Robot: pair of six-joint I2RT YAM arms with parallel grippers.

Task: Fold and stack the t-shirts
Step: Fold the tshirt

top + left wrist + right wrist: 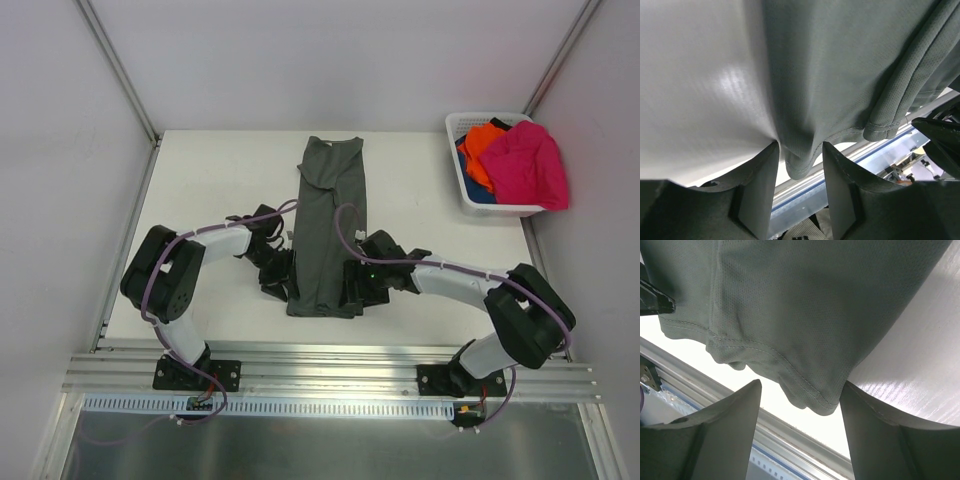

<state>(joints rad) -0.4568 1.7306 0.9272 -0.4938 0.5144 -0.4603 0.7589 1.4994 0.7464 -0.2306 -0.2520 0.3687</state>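
Note:
A dark grey-green t-shirt (325, 220) lies as a long narrow strip down the middle of the white table (210, 180). My left gripper (282, 285) sits at its near left corner. In the left wrist view the left gripper (800, 150) is open, and the hem corner of the t-shirt (840, 75) hangs between its fingers without being pinched. My right gripper (356, 290) is at the near right corner. The right gripper (801, 385) is open too, with the hem corner of the t-shirt (805, 305) between the fingers and touching the right one.
A white lattice basket (462, 190) stands at the back right, holding a magenta-pink shirt (530, 165), an orange one (483, 145) and a blue one (478, 195). An aluminium rail (330, 375) runs along the near table edge.

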